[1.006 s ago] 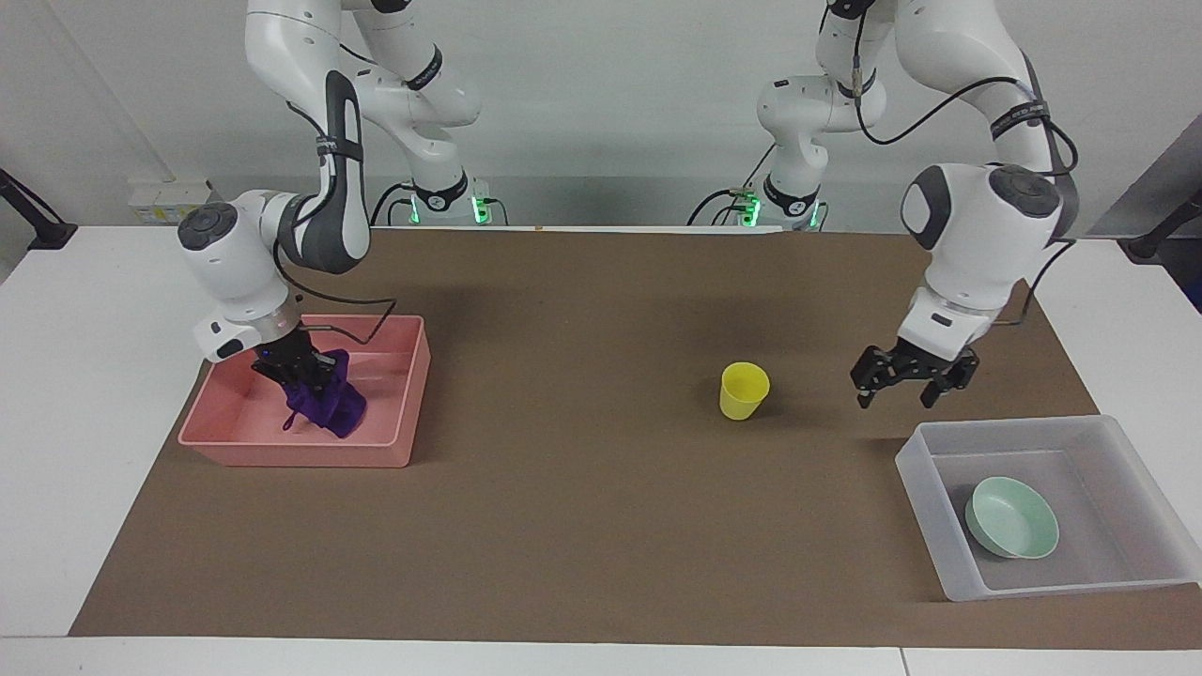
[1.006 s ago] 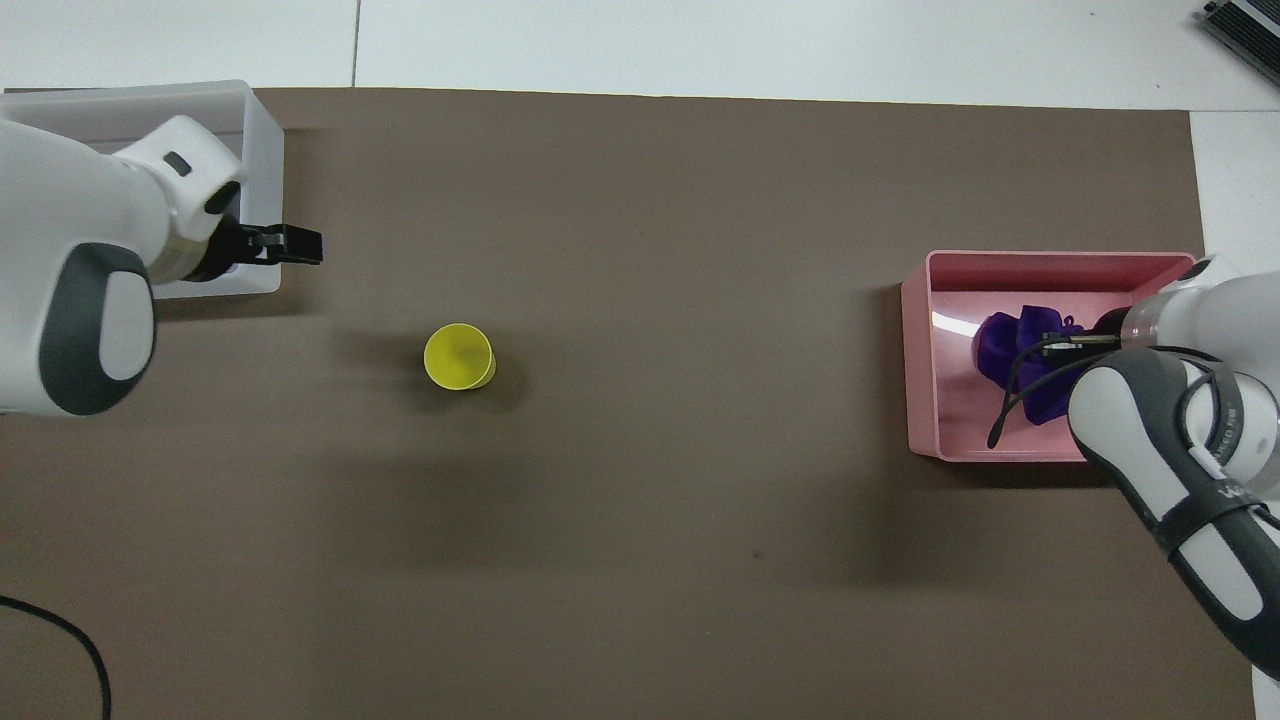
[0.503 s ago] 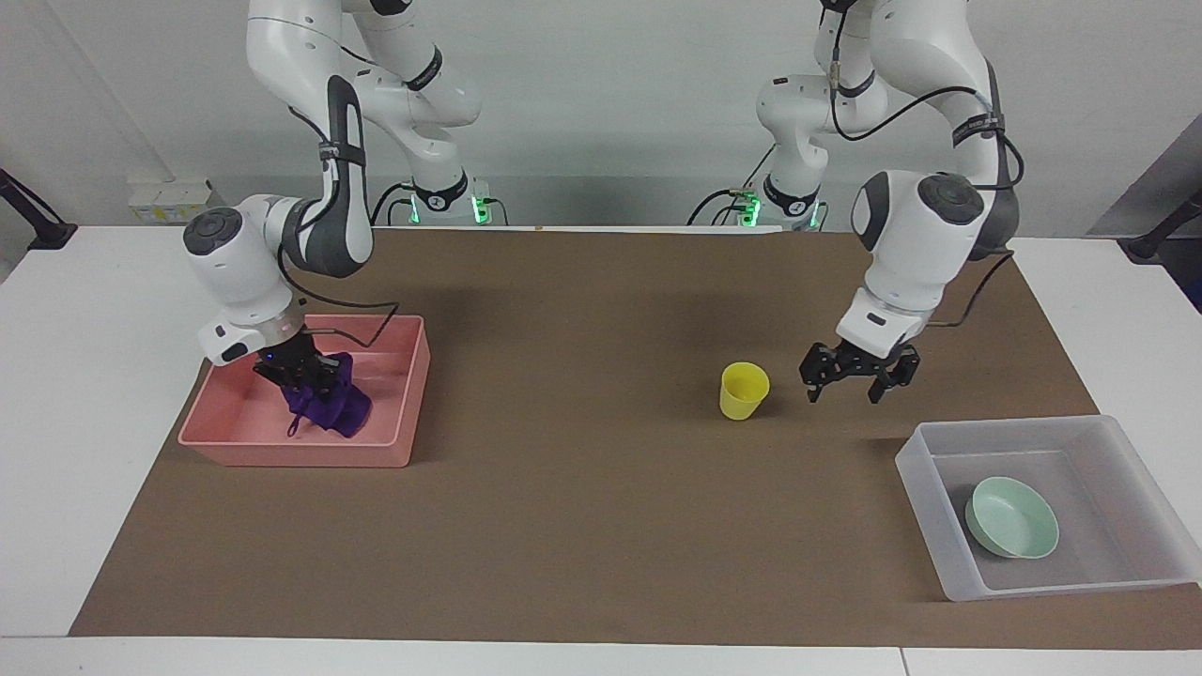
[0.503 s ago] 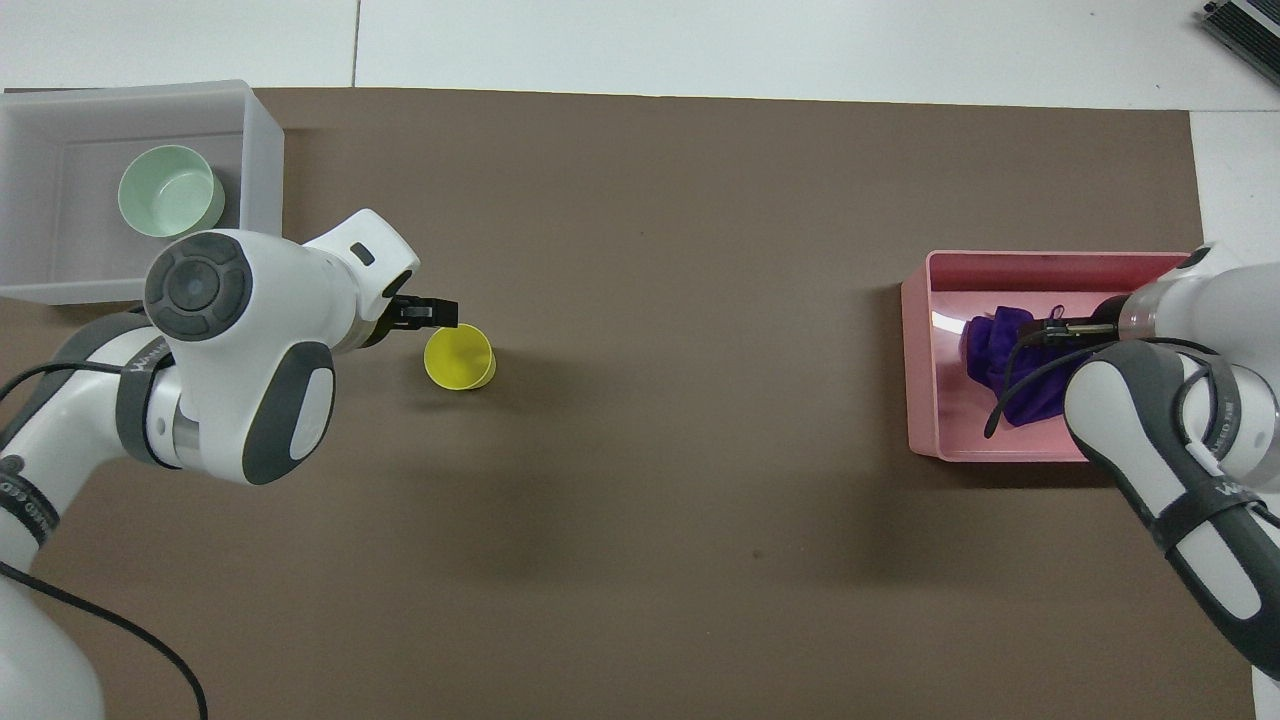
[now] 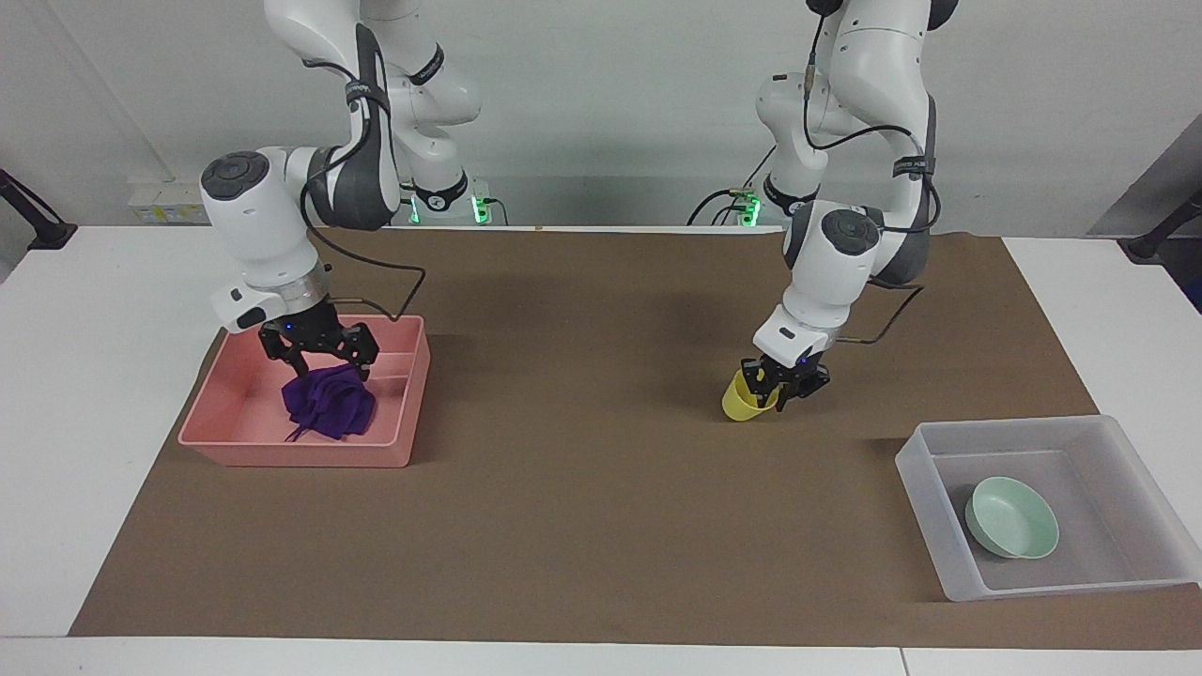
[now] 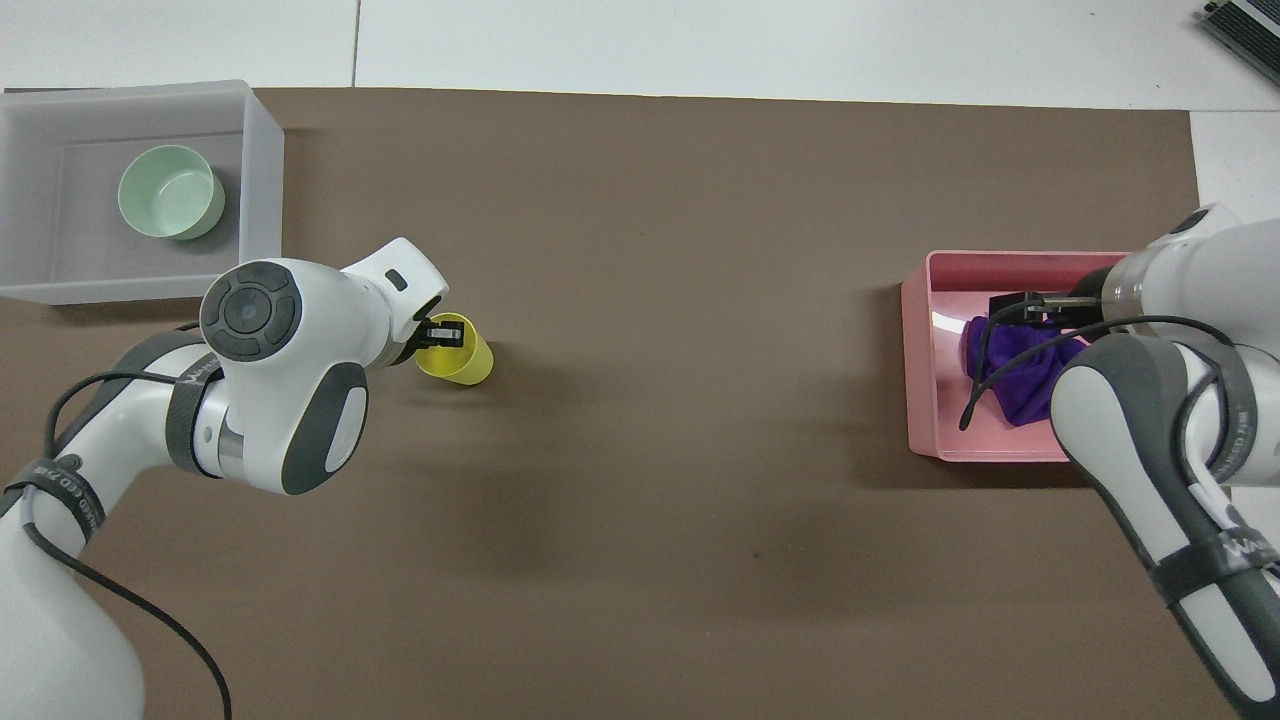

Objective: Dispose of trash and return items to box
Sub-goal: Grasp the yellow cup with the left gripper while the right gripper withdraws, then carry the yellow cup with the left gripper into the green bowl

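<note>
since a moment ago the left gripper [image 5: 784, 385] has reached the yellow cup [image 5: 739, 402] — fingers straddle its tilted rim, closure unclear; box [image 5: 1140, 465] lies toward this arm's end. right gripper [image 5: 319, 349], splayed, has risen off the rag [image 5: 329, 404] in the pink tray [image 5: 235, 418].

Partial lettering on arm straps [image 6: 1215, 545], unreadable; no other text.

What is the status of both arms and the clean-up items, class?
Left end effector closing on tilted yellow cup. Right end effector open over purple rag in pink tray. Mint-green bowl in clear box. Nothing in the way.
</note>
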### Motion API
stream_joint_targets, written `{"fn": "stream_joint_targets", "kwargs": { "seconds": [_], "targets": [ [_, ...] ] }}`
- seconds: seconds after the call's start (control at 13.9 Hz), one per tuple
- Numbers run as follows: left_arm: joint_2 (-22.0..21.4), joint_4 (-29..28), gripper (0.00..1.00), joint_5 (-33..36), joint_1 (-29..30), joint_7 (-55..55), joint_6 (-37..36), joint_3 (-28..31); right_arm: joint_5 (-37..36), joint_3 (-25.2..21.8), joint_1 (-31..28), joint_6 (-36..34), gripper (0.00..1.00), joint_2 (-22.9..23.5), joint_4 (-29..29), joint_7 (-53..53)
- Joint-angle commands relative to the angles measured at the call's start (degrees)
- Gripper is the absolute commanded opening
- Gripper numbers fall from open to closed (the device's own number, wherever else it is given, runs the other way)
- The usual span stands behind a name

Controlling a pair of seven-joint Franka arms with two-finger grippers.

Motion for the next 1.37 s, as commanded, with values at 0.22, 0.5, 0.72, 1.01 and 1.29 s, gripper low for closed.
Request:
{"fn": "stream_joint_targets", "kwargs": {
  "seconds": [0.22,0.5,0.72,1.01,1.29],
  "targets": [
    [-3.6,2.1,0.00,-0.2,2.9,0.3,-3.6,1.0,-1.3,0.3,1.0,-16.8,1.00,-3.7,10.8,3.4],
    [-1.7,9.8,0.00,0.0,9.4,2.7,-2.7,1.0,-1.2,-0.5,0.7,-26.8,1.00,-4.3,18.4,1.0],
    [1.3,15.9,0.00,0.5,15.7,6.2,-1.2,1.0,-1.3,-1.3,0.6,-31.1,1.00,-6.4,19.8,-0.3],
    [4.6,18.5,0.00,1.0,22.9,7.6,3.1,0.9,-1.1,-1.5,0.2,-35.3,1.00,-5.9,22.9,-1.6],
    [13.4,26.8,0.00,0.9,28.2,7.8,5.5,0.9,-1.0,-1.5,-0.2,-35.5,1.00,-6.1,22.4,-1.7]
  ]
}}
